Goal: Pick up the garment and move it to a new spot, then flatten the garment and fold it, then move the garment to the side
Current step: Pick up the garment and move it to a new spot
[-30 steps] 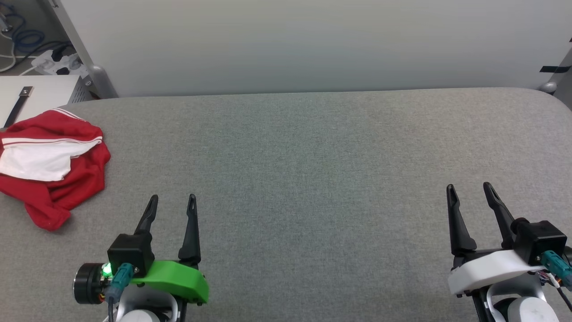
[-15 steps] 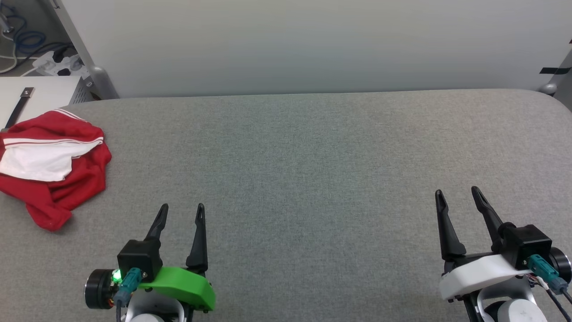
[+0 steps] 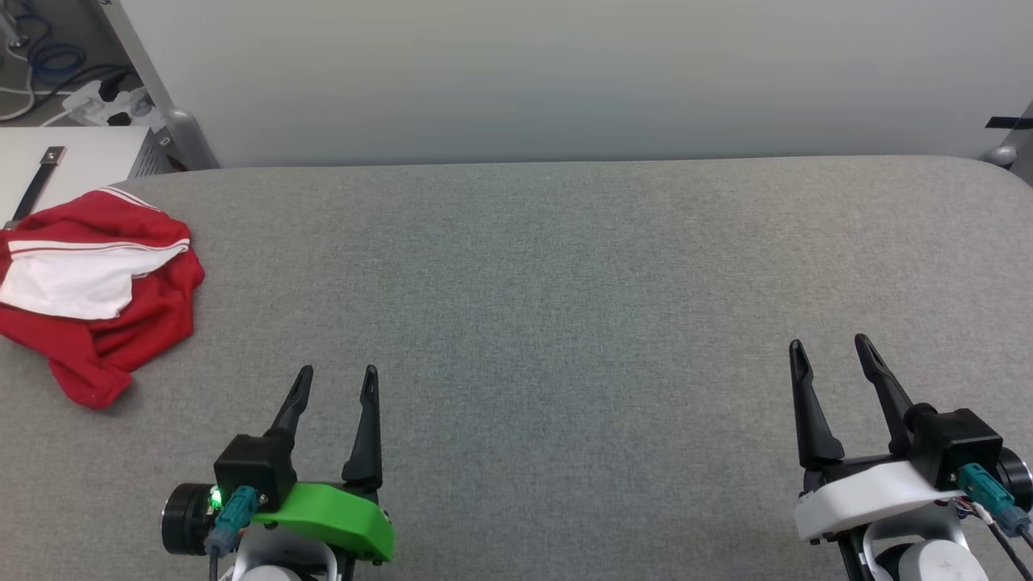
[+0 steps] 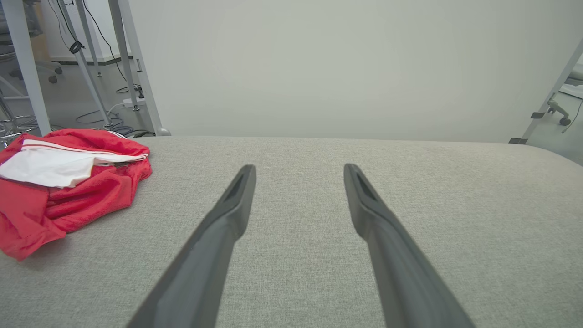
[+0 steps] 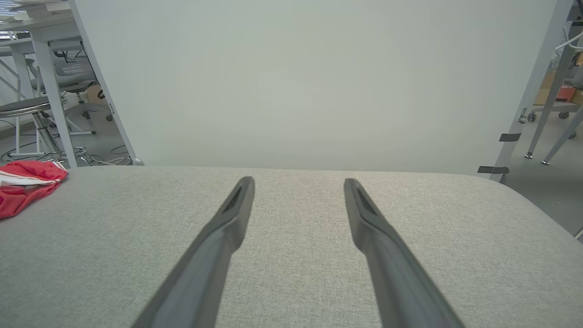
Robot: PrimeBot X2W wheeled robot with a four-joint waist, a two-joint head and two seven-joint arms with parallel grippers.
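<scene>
The garment [image 3: 97, 294] is a crumpled red heap with a white sleeve and striped trim on top, lying at the far left of the grey padded table [image 3: 565, 274]. The left wrist view has the garment [image 4: 68, 187] at its left, and the right wrist view catches the garment [image 5: 25, 184] at its left edge. My left gripper [image 3: 337, 375] stands open near the table's front, to the right of the heap and apart from it. At the front right my right gripper [image 3: 831, 347] is open too, with nothing between its fingers.
A pale wall panel [image 3: 565, 81] rises behind the table's far edge. Beyond the table's back left corner stand a white cabinet [image 3: 73, 161], a metal post and floor cables with a power strip [image 3: 97, 101]. Table legs and chairs [image 5: 77, 95] stand farther off.
The head camera has shifted a little. My left gripper has drawn back toward the near edge and slightly right; the right one has pulled back and slightly left. The garment lies still.
</scene>
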